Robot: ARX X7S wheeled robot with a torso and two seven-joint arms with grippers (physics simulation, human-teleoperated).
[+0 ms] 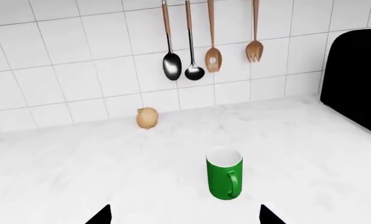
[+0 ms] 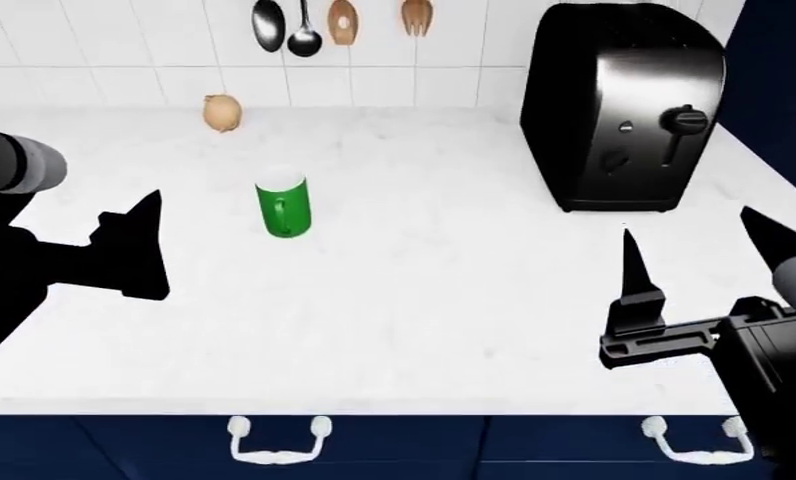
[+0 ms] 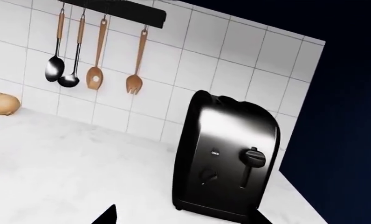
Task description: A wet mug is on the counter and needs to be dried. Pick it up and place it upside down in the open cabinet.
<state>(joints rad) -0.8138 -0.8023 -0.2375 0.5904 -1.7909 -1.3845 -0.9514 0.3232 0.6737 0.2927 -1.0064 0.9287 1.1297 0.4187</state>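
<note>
A small green mug [image 2: 283, 209] stands upright on the white marble counter [image 2: 438, 300], its handle facing the robot and its pale inside showing. The left hand [image 2: 138, 240] hovers just left of the mug without touching it; the wrist view shows its 2 fingertips spread wide with the mug between and beyond them. The right hand [image 2: 698, 260] hangs over the counter's right side, fingers apart and empty, in front of a black toaster [image 2: 622, 110]. An onion [image 2: 221, 112] lies by the tiled wall behind the mug. 4 utensils [image 1: 210, 42] hang on the wall above. Navy drawers with white handles [image 2: 281, 440] run below the counter's edge.
</note>
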